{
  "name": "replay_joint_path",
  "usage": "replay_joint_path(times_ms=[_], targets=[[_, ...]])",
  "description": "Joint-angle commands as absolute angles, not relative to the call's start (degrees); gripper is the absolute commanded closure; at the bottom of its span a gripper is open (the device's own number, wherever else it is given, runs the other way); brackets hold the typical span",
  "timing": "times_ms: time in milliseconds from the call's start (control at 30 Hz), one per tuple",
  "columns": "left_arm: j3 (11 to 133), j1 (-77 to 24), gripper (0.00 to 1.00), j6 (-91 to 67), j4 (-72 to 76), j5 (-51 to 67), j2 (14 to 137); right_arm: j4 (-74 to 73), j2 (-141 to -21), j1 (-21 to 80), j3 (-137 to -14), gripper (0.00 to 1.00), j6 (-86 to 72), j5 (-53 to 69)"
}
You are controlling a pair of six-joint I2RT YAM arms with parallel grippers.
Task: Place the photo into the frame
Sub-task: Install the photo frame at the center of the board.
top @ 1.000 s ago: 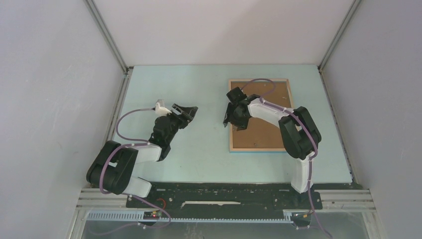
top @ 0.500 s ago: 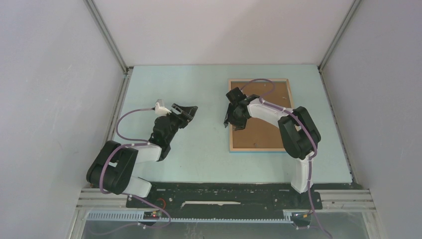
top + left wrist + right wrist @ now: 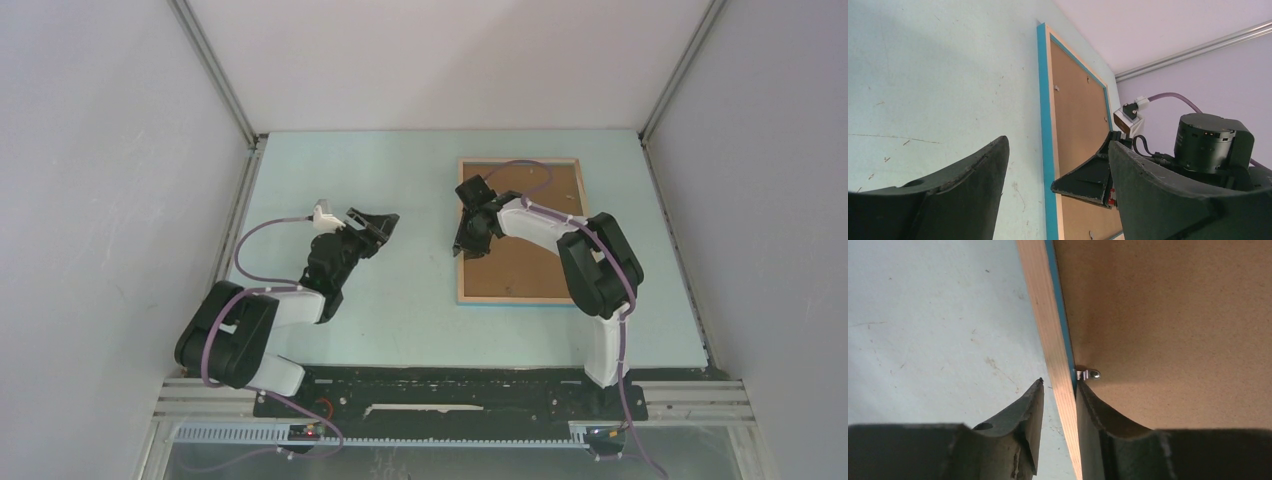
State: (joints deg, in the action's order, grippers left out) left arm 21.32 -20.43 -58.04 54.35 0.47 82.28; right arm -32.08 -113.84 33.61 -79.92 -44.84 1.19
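Pale blue table [image 3: 400, 180] between white walls, with the frame [image 3: 515, 298] lying face down on its right half, backing board [image 3: 515, 268] seated in it; no photo in view. Right gripper [image 3: 1058, 386] astride the frame's left rail, jaws narrow, sliver of gap outside, so firm hold uncertain. Left gripper [image 3: 375, 222] spread wide, empty. Best to bend the metal tab [image 3: 1090, 374] up off the backing board, leaving the frame on the table.

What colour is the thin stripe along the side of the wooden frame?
Bright blue, clearest in the left wrist view, on the frame.
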Motion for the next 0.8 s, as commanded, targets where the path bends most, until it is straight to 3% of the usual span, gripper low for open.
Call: replay_joint_path(times_ms=[0, 67, 367, 767], targets=[[20.48, -20.06, 0.22, -57.70, 56.69, 1.58, 82.76, -29.35, -110.09, 34.29, -79.64, 0.58, -42.37, 2.01], [20.84, -20.04, 0.22, -57.45, 56.61, 2.00, 83.07, -30.25, -107.57, 34.58, -79.52, 0.47, -40.60, 1.20], [22.33, -20.08, 0.20, -56.34, 56.51, 4.00, 84.60, -30.71, -101.18, 33.34, -78.16, 0.26, -32.15, -2.68], [29.41, -21.53, 0.07, -52.15, 51.19, 10.08, 87.80, -20.41, -114.12, 26.16, -85.01, 0.25, -33.64, 6.07]])
